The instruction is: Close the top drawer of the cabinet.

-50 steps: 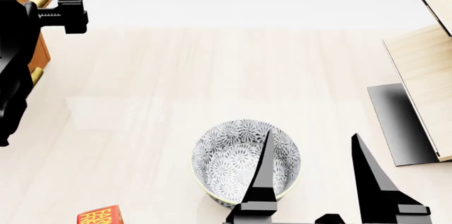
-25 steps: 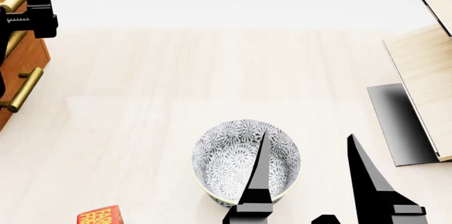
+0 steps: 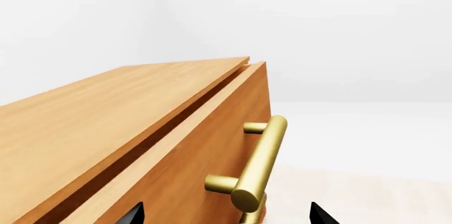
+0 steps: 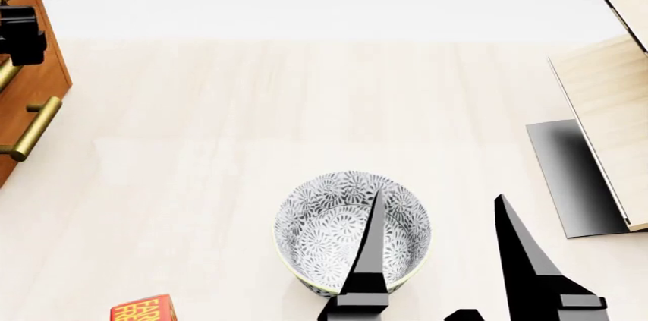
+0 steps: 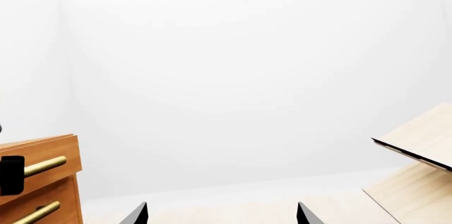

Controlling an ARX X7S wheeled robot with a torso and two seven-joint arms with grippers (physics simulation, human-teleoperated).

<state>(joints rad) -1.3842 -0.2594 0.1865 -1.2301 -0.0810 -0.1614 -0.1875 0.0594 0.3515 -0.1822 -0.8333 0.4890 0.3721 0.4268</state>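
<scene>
The cabinet (image 4: pixel 42 70) stands at the far left of the head view, with a lower brass handle (image 4: pixel 30 130) showing. In the left wrist view the top drawer (image 3: pixel 211 150) sticks out slightly from under the cabinet top (image 3: pixel 106 113), with a narrow gap between them. Its brass bar handle (image 3: pixel 263 160) lies between the tips of my left gripper (image 3: pixel 227 216), which is open. In the head view only a black part of the left gripper (image 4: pixel 20 33) shows at the handle. My right gripper (image 4: pixel 445 260) is open and empty above a patterned bowl (image 4: pixel 314 237).
Pale slanted boards (image 4: pixel 597 93) on a black base (image 4: pixel 572 177) stand at the right. A red box (image 4: pixel 144 309) lies at the bottom left. The right wrist view shows the cabinet (image 5: pixel 53 181) far off and the boards (image 5: pixel 424 134).
My left arm has moved left, almost out of the head view. The top drawer's front and handle have moved left with it, toward the cabinet. The right gripper has barely moved.
</scene>
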